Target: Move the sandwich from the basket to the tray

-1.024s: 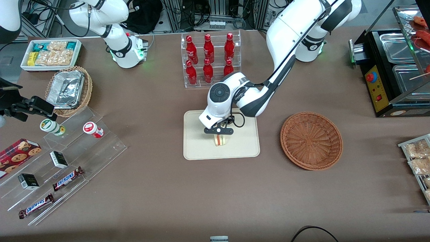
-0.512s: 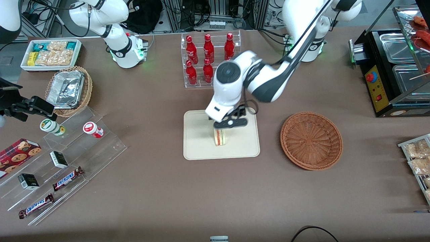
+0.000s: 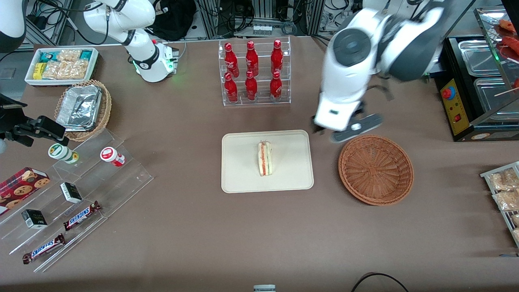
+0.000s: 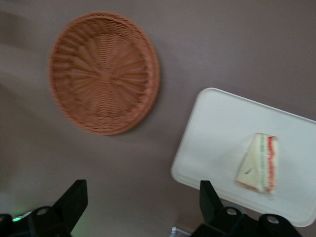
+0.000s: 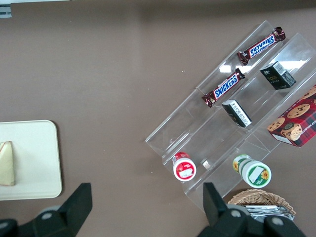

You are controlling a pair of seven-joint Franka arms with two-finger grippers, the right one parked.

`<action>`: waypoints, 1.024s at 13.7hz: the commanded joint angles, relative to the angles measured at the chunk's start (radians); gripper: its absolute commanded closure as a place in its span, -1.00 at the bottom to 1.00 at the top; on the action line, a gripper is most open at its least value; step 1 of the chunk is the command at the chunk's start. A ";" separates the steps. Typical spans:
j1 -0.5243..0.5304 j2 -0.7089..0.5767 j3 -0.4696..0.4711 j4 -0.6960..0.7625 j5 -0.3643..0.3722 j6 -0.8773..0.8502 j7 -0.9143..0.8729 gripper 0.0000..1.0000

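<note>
The sandwich, a pale bread wedge with orange-red and green filling on its cut edge, lies on the cream tray. It also shows in the left wrist view on the tray. The reddish-brown wicker basket stands beside the tray toward the working arm's end and holds nothing; it shows in the left wrist view too. My left gripper is raised high above the table between tray and basket, open and empty, its black fingers wide apart.
A clear rack of red bottles stands farther from the front camera than the tray. A black food warmer is at the working arm's end. Clear snack shelves and a tan basket with foil trays lie toward the parked arm's end.
My gripper has let go of the sandwich, risen off the tray and swung toward the basket. The sandwich stays lying on the tray.
</note>
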 commanded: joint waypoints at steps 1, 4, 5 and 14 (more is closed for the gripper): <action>0.122 -0.128 -0.005 -0.061 -0.020 -0.089 0.168 -1.00; 0.286 -0.201 -0.005 -0.057 -0.076 -0.190 0.409 -1.00; 0.350 -0.223 -0.005 -0.054 -0.092 -0.227 0.490 -1.00; 0.443 -0.177 0.004 0.049 -0.114 -0.258 0.735 -1.00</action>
